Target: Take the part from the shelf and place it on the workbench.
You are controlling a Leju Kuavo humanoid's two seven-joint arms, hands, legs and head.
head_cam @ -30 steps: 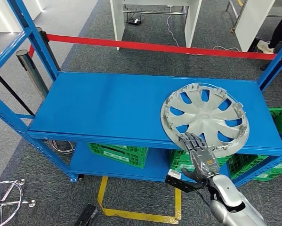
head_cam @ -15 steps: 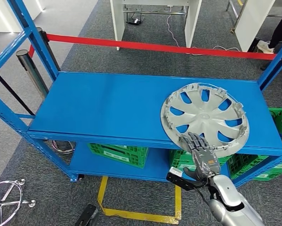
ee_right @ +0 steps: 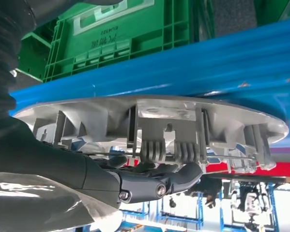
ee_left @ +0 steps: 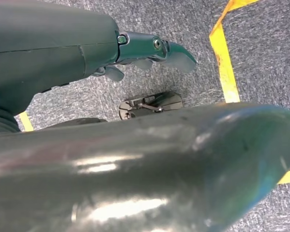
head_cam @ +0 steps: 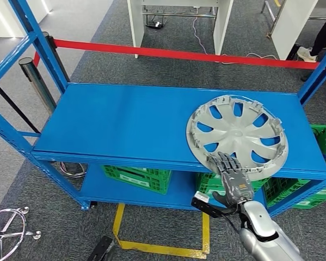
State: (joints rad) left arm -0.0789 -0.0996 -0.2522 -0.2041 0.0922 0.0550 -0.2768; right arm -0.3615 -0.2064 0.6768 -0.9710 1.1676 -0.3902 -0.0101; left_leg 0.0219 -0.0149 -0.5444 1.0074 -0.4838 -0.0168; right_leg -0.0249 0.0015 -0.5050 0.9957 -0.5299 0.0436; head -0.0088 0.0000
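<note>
Fingers [head_cam: 225, 163] of the right hand [head_cam: 232, 179] lie flat on the near rim of the one silver wheel cover [head_cam: 237, 136] in the head view, at the lower right of the frame; whether they grip that rim or only rest on it I cannot tell from here. The wheel cover lies on the right end of the top board of the blue shelf [head_cam: 124, 122], its near edge overhanging the front. Below it, three green crates [head_cam: 138, 176] sit on the lower board. One red barrier tape [head_cam: 173, 53] crosses the top of the frame above grey carpet, white furniture legs stand behind it, a yellow line [head_cam: 161, 247] marks the floor at the bottom, and a person's dark leg and pale shoe [head_cam: 307, 53] show at the upper right. The left wrist view shows the left hand [ee_left: 150, 48] over grey carpet and yellow tape, its dark fingers extended with nothing in them. The right wrist view shows the ribbed back and clips of the wheel cover seen edge-on, with a dark finger running along just under the rim at lower centre, the blue shelf edge and a green crate beyond.
</note>
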